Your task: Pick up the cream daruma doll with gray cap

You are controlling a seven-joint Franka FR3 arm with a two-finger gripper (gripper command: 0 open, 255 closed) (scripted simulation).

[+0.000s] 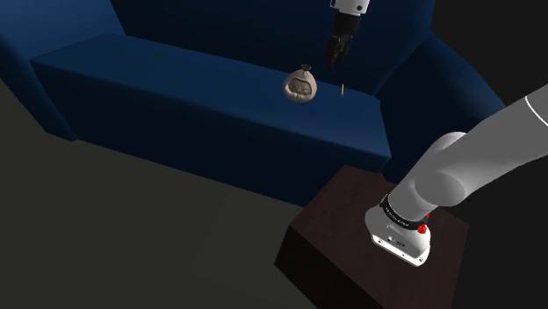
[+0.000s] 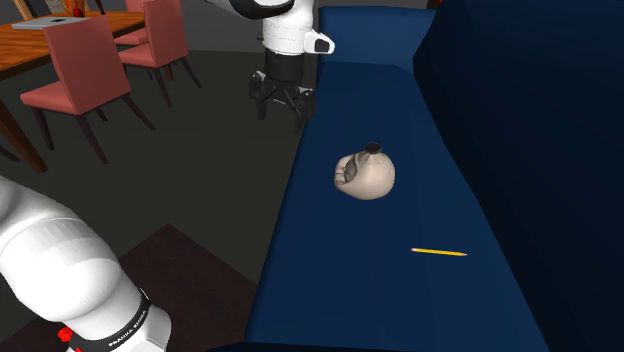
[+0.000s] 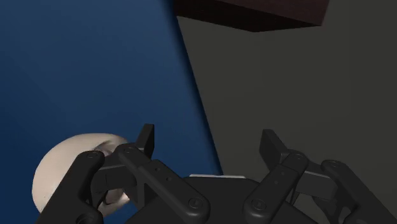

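Note:
The cream daruma doll (image 1: 300, 85) with a small dark grey cap stands upright on the blue sofa seat (image 1: 176, 88). In the second exterior view the doll (image 2: 365, 172) rests mid-seat. My black gripper (image 1: 338, 48) hangs in the air above the seat, apart from the doll and to the shoulder view's right of it. In the second exterior view the gripper (image 2: 283, 105) hovers over the seat's front edge. The wrist view has the fingers standing apart, the gripper (image 3: 208, 143) open with nothing between them, and the doll (image 3: 63, 168) sits off to one side, behind one finger's linkage.
A thin yellow pencil (image 1: 341, 87) lies on the seat near the doll, also the pencil (image 2: 438, 251) in the second exterior view. The sofa's backrest (image 2: 520, 120) rises behind. My dark brown stand (image 1: 351, 228) sits on the grey floor. A wooden table (image 2: 40, 40) with red chairs (image 2: 80, 70) stands beyond.

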